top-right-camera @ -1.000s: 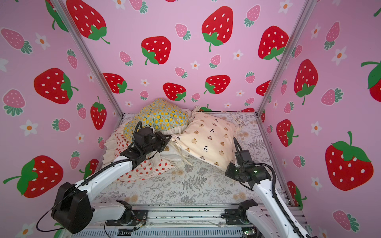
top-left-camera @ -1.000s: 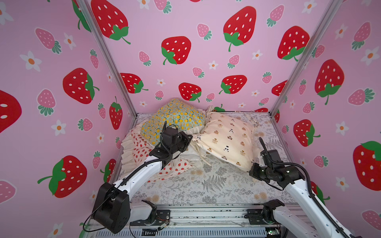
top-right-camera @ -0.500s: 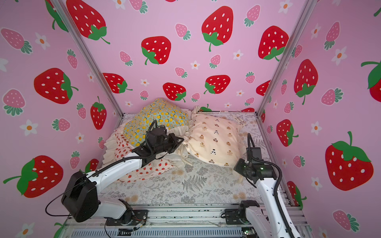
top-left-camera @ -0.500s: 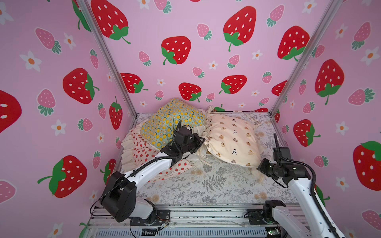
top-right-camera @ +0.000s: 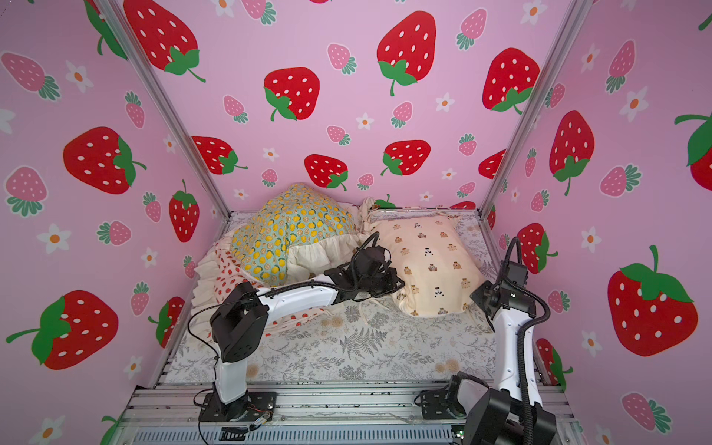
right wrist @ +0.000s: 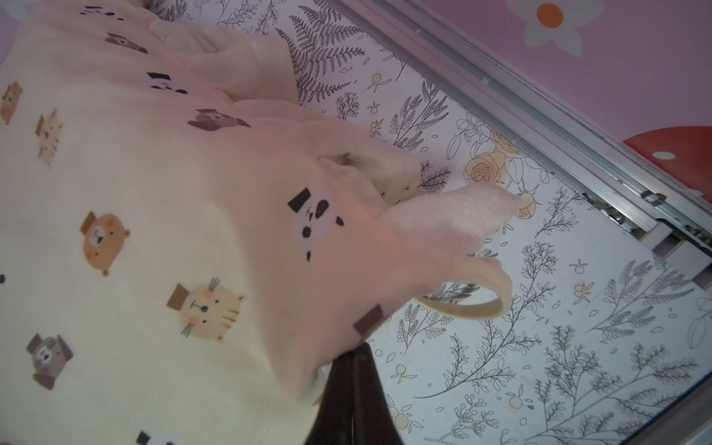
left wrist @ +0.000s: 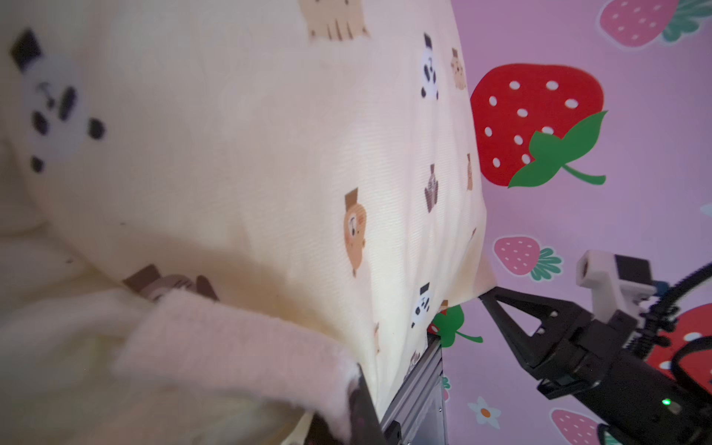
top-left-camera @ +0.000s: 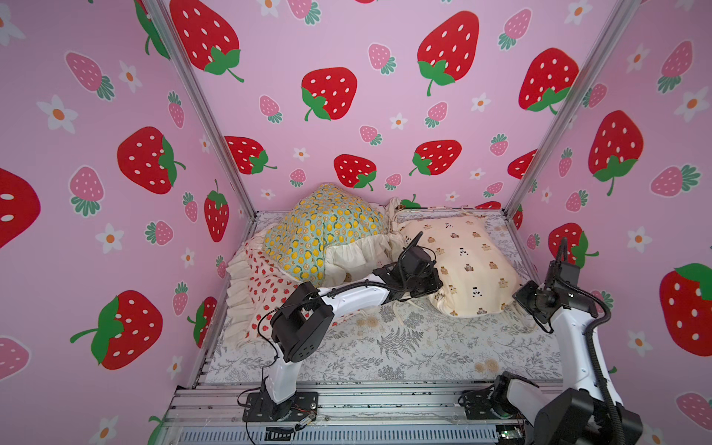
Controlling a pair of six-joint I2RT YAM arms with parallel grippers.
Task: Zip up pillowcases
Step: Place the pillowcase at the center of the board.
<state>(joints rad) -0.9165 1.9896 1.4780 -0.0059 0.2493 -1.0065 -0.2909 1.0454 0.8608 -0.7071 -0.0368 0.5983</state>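
Edges of the cream bear pillowcase (top-left-camera: 468,266) are clamped in the closed left pincer (left wrist: 358,383) and the closed right pincer (right wrist: 351,354).

Enclosure: three pink walls (top-left-camera: 346,38), printed with strawberries and daisies, are joined by aluminium posts (top-left-camera: 204,115); floor is covered by grey fern-print sheet (top-left-camera: 400,343).

Beneath me: fern-print sheet (top-left-camera: 404,348).
On it, my right: bear pillowcase (top-left-camera: 472,266).
On it, my left: strawberry pillowcase (top-left-camera: 266,287).
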